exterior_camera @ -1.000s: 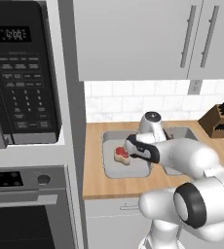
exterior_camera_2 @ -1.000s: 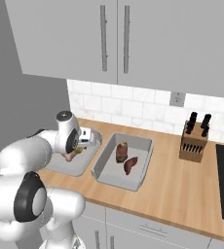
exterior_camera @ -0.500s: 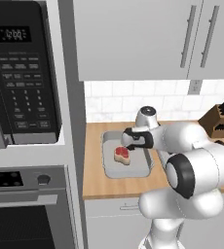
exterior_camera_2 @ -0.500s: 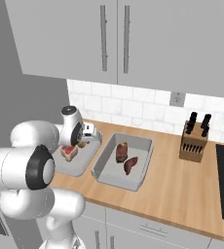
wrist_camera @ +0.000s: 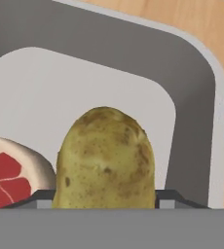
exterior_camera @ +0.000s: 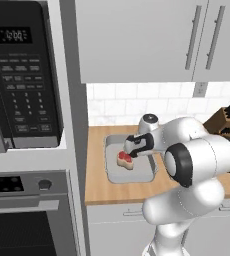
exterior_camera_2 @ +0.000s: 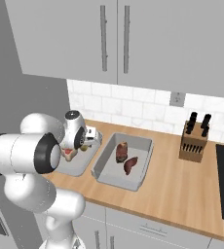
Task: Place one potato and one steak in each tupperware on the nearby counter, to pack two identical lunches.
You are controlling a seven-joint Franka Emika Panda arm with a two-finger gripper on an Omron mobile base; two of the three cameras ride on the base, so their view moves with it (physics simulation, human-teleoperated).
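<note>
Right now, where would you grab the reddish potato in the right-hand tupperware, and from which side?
Take the reddish potato at its middle, fingers across its short width, coming straight down. It lies flat and elongated, slanted in the tupperware, whose raised walls block a side approach; the steak sits close to its far end.

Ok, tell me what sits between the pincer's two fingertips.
A potato sits between them, over the tupperware, with a steak lying beside it, as the hand view shows.
</note>
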